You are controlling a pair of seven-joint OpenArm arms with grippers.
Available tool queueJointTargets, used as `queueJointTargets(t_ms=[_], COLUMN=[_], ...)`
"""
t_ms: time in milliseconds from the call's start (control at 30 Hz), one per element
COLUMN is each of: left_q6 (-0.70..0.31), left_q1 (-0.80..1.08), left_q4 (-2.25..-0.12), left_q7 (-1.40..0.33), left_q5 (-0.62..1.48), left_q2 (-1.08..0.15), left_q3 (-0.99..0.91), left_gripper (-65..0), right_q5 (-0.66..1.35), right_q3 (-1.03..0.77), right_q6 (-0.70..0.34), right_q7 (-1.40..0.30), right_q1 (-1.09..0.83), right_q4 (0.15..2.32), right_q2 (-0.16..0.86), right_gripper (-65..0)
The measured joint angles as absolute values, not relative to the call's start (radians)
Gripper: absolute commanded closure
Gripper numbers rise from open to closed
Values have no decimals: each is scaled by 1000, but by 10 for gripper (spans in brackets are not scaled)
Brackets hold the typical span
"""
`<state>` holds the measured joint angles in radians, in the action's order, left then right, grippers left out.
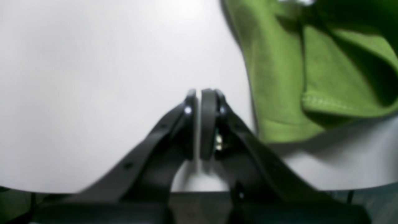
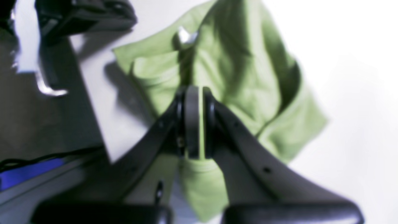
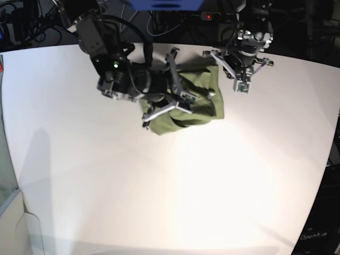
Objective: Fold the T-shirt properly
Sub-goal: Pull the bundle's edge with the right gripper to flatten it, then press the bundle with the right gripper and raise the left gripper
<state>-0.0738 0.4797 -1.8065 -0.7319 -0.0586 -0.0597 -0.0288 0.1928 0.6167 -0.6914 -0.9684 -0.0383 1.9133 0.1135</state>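
The olive-green T-shirt lies crumpled in a heap at the back middle of the white table. In the right wrist view the T-shirt fills the centre, with its small white label showing. My right gripper is shut on nothing, with the green cloth lying below its tips; in the base view it hovers above the heap. My left gripper is shut on nothing, over bare table just left of the shirt's edge; in the base view it is beside the heap.
The table's back edge runs close behind the shirt, with cables and dark equipment beyond it. In the right wrist view the other arm's dark body is at the top left, past the table edge.
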Motion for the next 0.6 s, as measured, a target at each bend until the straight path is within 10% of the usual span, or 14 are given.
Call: queueJointTargets(t_ms=[600], left_q6=[-64], left_q1=[474], left_q4=[-1787], left_q7=[-710], left_q5=[-62], left_q2=[-55], left_q3=[-30], left_gripper=[-22], right_q5=[196], right_q3=[603], right_q6=[-691], right_q7=[-862], right_q1=[136], right_q4=[1621], right_q2=[46], right_gripper=[-7])
